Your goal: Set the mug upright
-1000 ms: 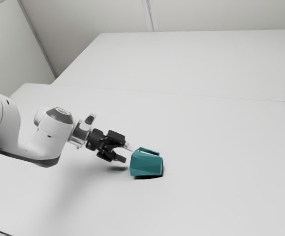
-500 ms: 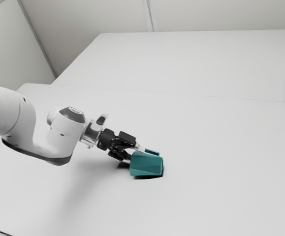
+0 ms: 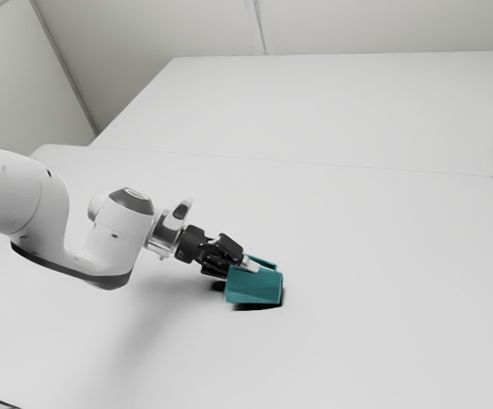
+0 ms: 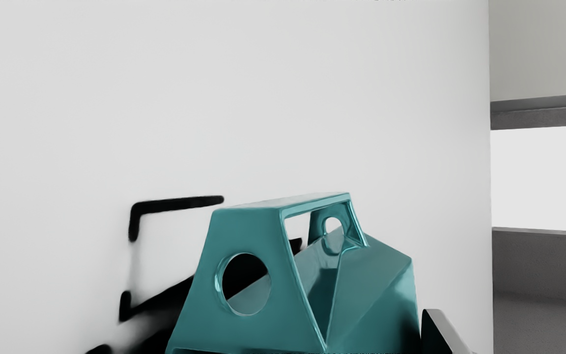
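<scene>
Teal mug [image 3: 256,290] is lying on its side on the white table [image 3: 382,273], handle [image 4: 243,233] showing. Gripper [image 3: 236,267] is right up at its exterior view's left end, but honestly can't tell if it's got a grip.

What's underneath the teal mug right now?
White tabletop shows around the mug, with a dark shadow along its lower edge. The patch directly beneath is covered by the mug's body, so whether anything lies there cannot be seen.
</scene>
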